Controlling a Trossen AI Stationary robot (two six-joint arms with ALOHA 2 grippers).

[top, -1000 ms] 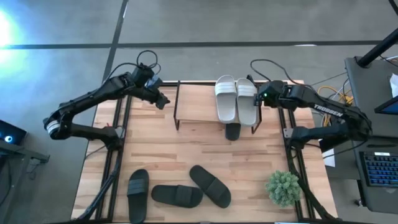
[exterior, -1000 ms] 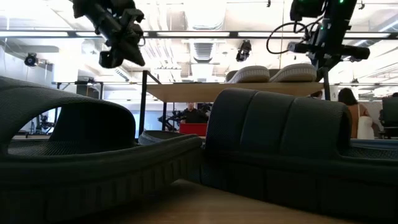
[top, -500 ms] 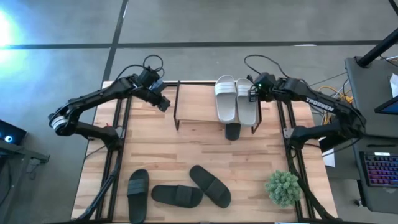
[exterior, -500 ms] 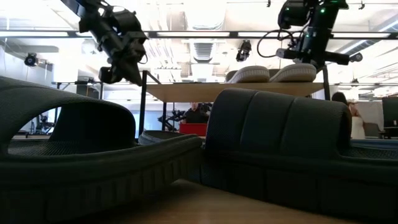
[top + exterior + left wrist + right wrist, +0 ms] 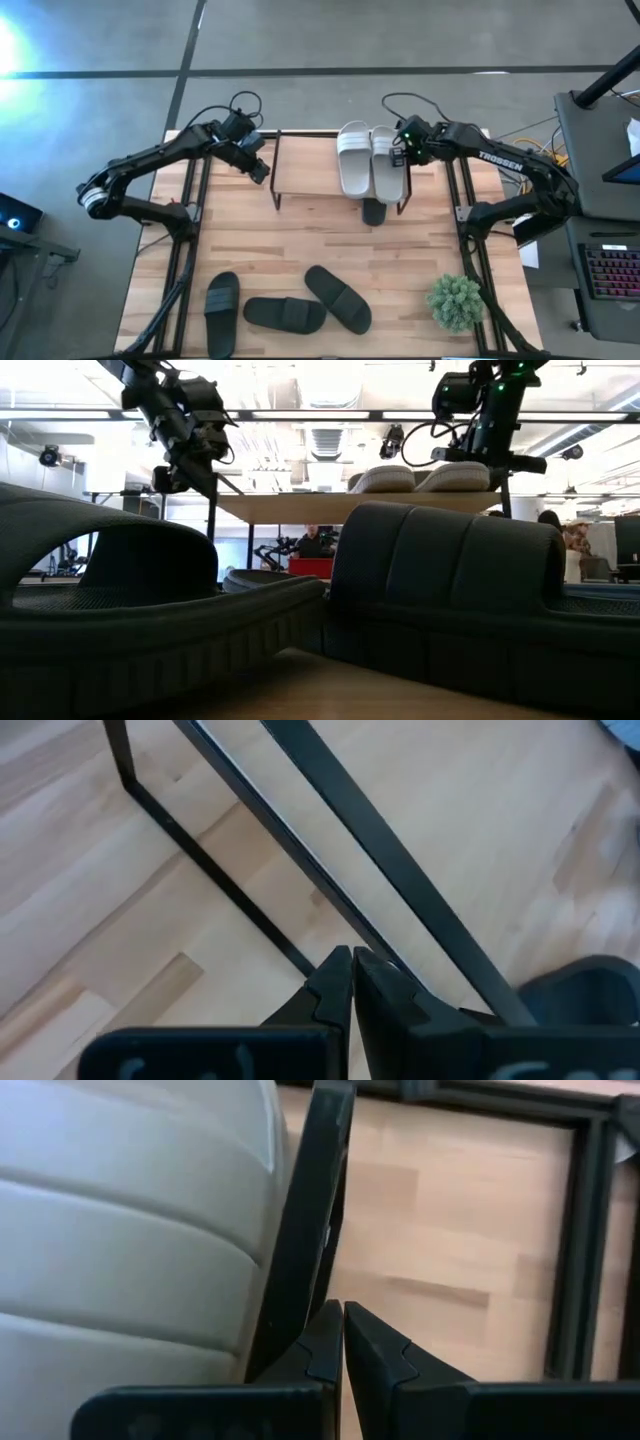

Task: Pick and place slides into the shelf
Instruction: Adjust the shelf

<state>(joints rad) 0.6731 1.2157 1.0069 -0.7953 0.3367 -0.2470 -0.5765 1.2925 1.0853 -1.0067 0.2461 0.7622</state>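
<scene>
We note the shelf [image 5: 312, 172] now sits further toward the left arm's side than 1 second ago: its left frame end has shifted from beside the left gripper [image 5: 262, 172] to nearer it, and the 2 light slides [image 5: 372, 160] on the top plank moved along with it. The right gripper [image 5: 398, 157] has followed, and now lies at the right end of the shelf against the outer light slide; its fingers are pressed together, holding nothing, tips at the black frame tube [image 5: 305, 1230] in the right wrist view. The left gripper, fingers likewise pressed together and empty, is at the shelf's left end, tips just beside the frame tube [image 5: 230, 880].

1 dark slide [image 5: 373, 211] pokes out from under the shelf at its front edge, unchanged. 3 dark slides [image 5: 288, 304] lie at the near edge of the table [image 5: 300, 240], unmoved. A small green plant [image 5: 455, 301] stands near the table's right corner.
</scene>
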